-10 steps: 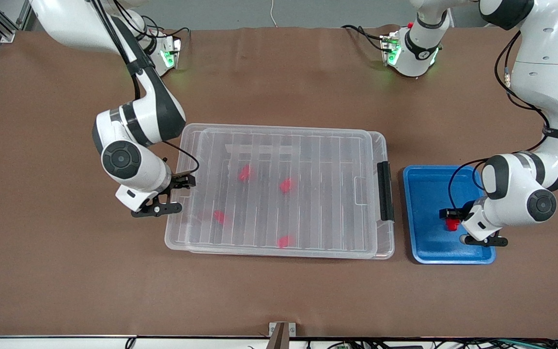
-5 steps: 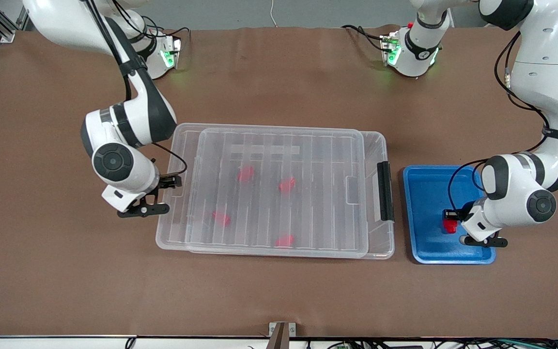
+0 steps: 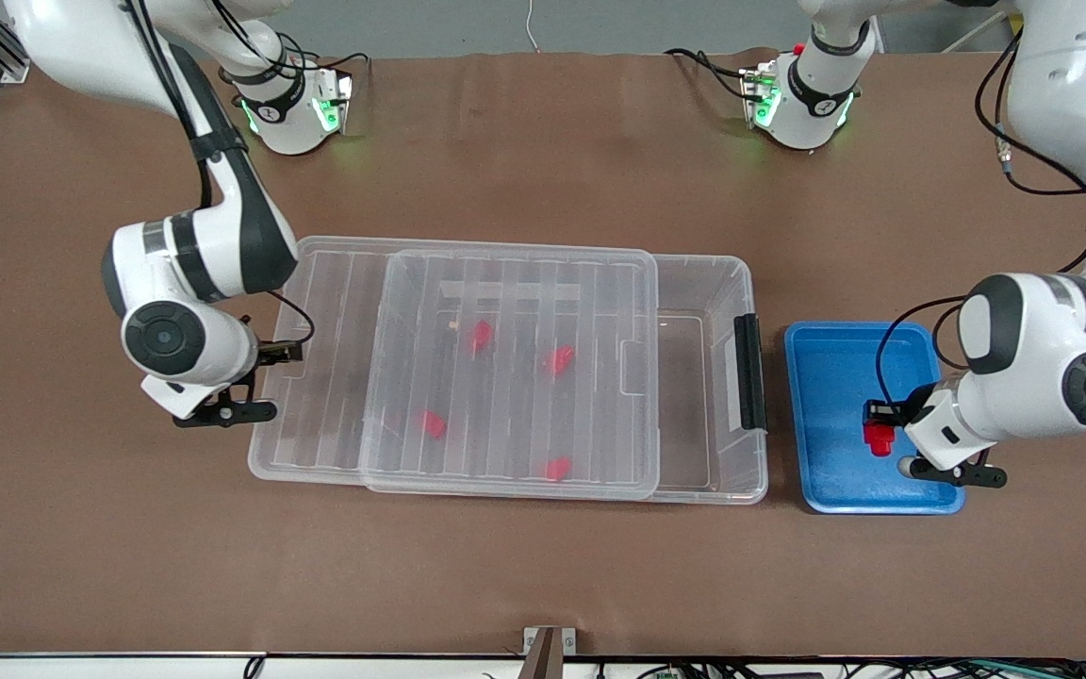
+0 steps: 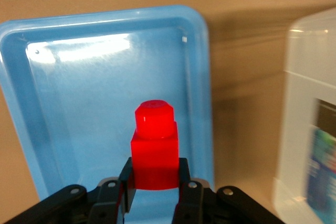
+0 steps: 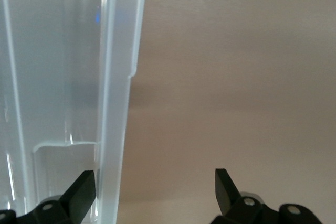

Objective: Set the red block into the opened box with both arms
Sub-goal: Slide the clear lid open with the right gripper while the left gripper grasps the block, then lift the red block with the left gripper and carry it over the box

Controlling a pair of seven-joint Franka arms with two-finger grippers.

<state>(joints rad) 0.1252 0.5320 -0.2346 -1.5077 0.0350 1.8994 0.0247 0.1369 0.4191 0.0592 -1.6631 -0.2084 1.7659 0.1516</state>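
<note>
The red block (image 3: 877, 440) (image 4: 154, 150) is pinched between the fingers of my left gripper (image 3: 885, 427) (image 4: 154, 176), which is shut on it over the blue tray (image 3: 826, 377) (image 4: 79, 77). The block is lifted clear of the tray floor. The clear box (image 3: 705, 283) (image 4: 310, 103) lies mid-table. Its ribbed lid (image 3: 505, 283) (image 5: 118, 77) is slid toward the right arm's end, leaving an open strip beside the black clip handle (image 3: 748, 372). My right gripper (image 3: 277, 382) (image 5: 155, 182) is open at the lid's end, with the lid's rim just inside one finger.
Several red blocks (image 3: 479, 335) lie in the box under the lid. The blue tray stands beside the box at the left arm's end. Bare brown table (image 3: 543, 566) (image 5: 236, 77) surrounds both. The arms' bases (image 3: 802, 94) stand along the edge farthest from the front camera.
The right arm has dragged the lid toward its end of the table, uncovering part of the box by the clip handle. The left gripper has closed on the red block.
</note>
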